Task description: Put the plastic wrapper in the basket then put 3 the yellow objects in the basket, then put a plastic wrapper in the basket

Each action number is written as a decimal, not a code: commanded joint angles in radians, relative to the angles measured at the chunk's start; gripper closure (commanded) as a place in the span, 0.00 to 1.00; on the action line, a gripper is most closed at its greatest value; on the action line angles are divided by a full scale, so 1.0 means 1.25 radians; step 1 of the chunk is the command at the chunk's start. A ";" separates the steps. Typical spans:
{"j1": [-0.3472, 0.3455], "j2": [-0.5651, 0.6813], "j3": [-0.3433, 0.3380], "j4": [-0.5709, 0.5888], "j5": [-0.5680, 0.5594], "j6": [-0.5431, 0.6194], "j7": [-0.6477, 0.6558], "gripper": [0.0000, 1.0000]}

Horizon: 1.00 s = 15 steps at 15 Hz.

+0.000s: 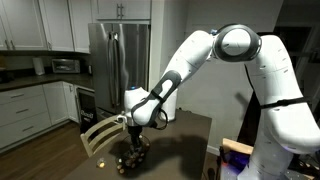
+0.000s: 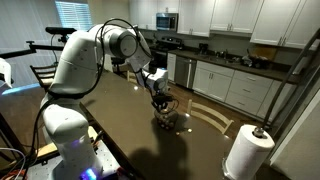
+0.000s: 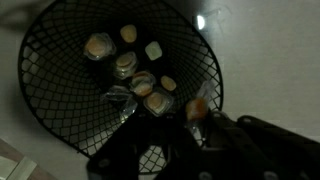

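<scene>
Nearest us we see the gripper (image 3: pixel 193 118), jaws closed with a yellow piece (image 3: pixel 197 106) at their tips — just over the black wire basket (image 3: pixel 45 100), which holds several yellow objects (image 3: pixel 125 65) near the table's (image 1: pixel 185 140) edge beside the chair (image 1: pixel 98 130).

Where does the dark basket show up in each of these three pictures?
Exterior view: the basket sits low, left of centre.
Exterior view: the basket sits near the middle of the picture.
Wrist view: the basket fills the left and centre, seen from above.
Shared landmark: the gripper, just above the basket in all three.
</scene>
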 commanded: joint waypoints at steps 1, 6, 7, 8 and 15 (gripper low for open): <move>0.049 0.015 -0.044 -0.029 -0.095 0.083 0.128 0.69; 0.069 0.033 -0.044 -0.053 -0.149 0.095 0.225 0.44; 0.066 0.030 -0.035 -0.060 -0.146 0.089 0.221 0.38; 0.063 0.026 -0.027 -0.065 -0.142 0.083 0.216 0.31; 0.057 0.039 0.002 -0.072 -0.135 0.075 0.199 0.11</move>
